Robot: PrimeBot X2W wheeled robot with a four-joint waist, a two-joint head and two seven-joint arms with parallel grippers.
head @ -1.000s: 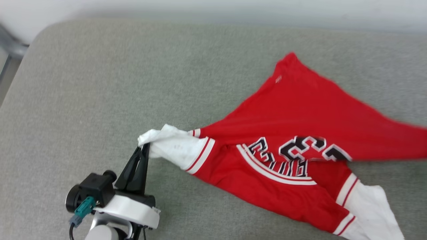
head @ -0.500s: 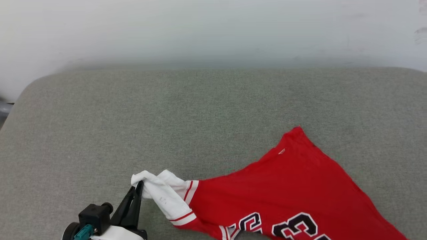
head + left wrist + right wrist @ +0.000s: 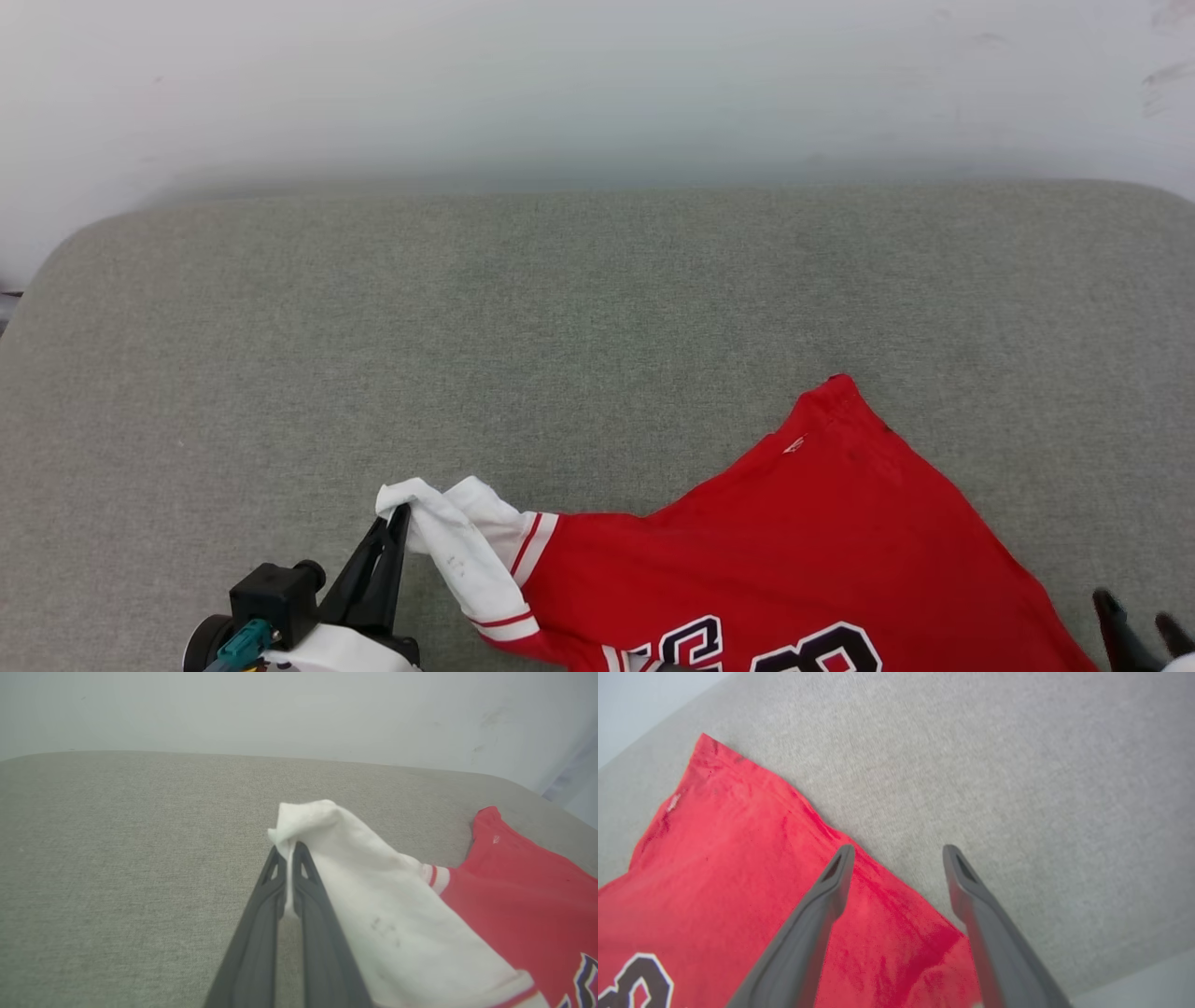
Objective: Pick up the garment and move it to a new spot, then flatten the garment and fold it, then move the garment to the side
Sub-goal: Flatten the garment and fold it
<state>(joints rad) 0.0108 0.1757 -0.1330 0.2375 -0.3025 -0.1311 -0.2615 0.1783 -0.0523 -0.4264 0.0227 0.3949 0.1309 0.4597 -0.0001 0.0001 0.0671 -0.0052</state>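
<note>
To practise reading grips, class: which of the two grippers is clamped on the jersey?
The left gripper, shut on the jersey at its white sleeve; the right gripper stands open, empty.

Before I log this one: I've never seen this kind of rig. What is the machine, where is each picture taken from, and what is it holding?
It is a wheeled robot with two arms, each ending in two long dark fingers. The wide picture comes from its head camera, looking down on a grey padded surface. The other two come from wrist cameras that look along each arm's fingers. A red jersey lies on the surface. The left fingers are shut on the end of its white sleeve. The right fingers stand open at the jersey's red edge, holding nothing.
</note>
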